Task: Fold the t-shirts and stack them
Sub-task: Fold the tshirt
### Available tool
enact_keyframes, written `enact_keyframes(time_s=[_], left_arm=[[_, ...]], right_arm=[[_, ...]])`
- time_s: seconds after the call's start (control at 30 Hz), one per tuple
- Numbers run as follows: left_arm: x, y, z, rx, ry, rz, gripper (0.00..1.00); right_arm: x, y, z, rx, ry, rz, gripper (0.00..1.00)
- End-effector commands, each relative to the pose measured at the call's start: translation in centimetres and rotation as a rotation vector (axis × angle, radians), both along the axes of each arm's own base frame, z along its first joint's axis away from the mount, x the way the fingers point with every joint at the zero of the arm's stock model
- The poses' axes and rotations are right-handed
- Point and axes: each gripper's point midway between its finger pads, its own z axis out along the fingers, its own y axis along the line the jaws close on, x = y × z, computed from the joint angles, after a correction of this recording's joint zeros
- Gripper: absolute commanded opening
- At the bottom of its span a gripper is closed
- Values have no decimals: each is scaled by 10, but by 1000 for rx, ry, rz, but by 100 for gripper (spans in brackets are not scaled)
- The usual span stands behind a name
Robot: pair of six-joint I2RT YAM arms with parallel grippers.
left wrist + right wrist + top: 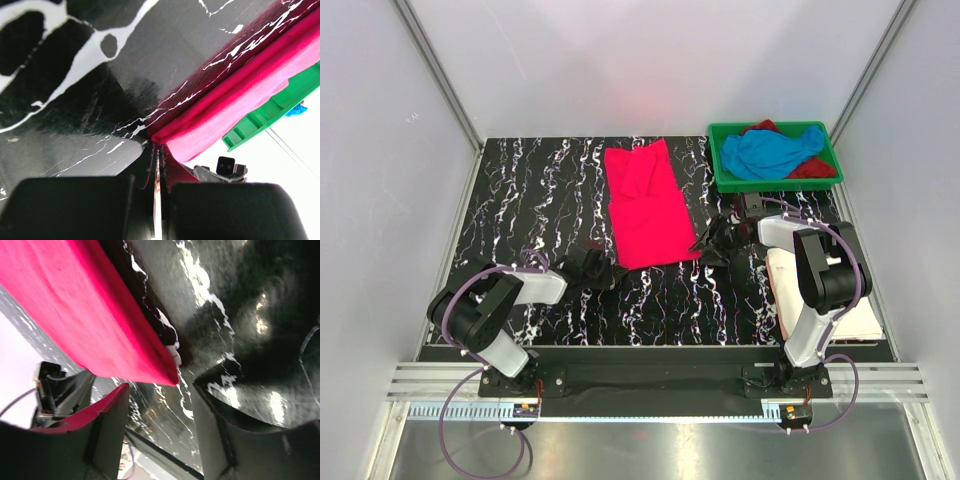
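Left claw (155, 147) pinches the likely limp, light hot pink t-shirt (645, 205) by its near-left corner; right claw (160, 389), spread apart, frames the near-right.

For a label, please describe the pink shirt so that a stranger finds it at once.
On the black marbled table, look left of the green tray. The hot pink t-shirt lies there as a long flat strip, while the blue shirt and dark red shirt sit crumpled in the tray.
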Motion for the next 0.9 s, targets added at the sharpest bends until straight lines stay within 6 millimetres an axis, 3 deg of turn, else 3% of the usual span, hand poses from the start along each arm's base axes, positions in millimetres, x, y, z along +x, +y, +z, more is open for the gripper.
enact_keyframes(time_s=[0.0,0.37,0.5,0.53,0.6,0.63,0.87], left_arm=[[-30,33,-45,175,125,2,0],[-33,33,-41,164,99,-16,0],[-34,34,-42,157,91,-25,0],[-34,33,-41,154,82,-33,0],[-33,33,-40,153,75,-45,0],[-33,34,-40,169,67,-68,0],[-45,52,-29,348,23,-251,0]], right_arm=[[7,1,-11,4,16,-62,57],[9,-11,-32,-56,26,-144,45],[12,-11,-38,-65,10,-132,25],[15,-10,-38,-59,5,-125,16],[16,-7,-38,-45,-1,-109,9],[16,-7,-38,-48,0,-106,0],[-17,-8,-16,-81,-34,-16,0]])
